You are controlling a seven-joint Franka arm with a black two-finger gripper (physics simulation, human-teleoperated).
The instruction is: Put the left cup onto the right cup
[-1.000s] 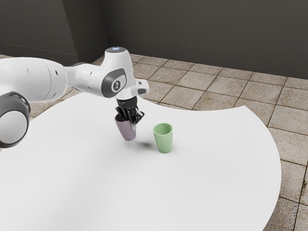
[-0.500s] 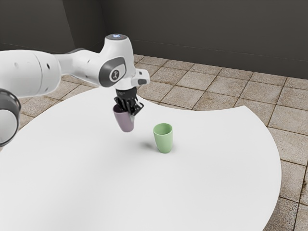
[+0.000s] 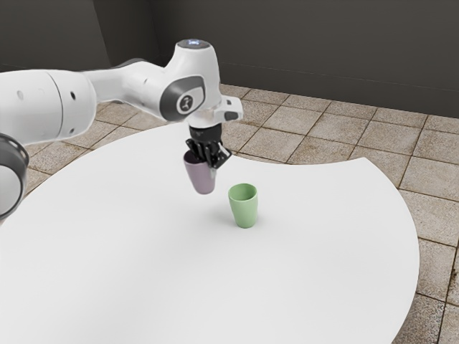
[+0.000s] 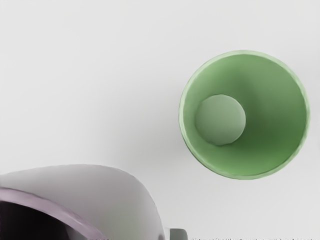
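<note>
Both cups are well inside the table's (image 3: 337, 287) edge, the gripper (image 3: 206, 163) pinching the raised mauve cup's (image 3: 201, 179) rim beside the green cup (image 3: 243, 207).

This looks like a plain test room made on a computer, not a home or a shop; the walls (image 3: 323, 36) are dark and plain; the floor (image 3: 315, 122) is brown stone tiles; a big round white surface (image 3: 301, 287) stands on it; a white robot arm (image 3: 72, 107) reaches over it.
</note>
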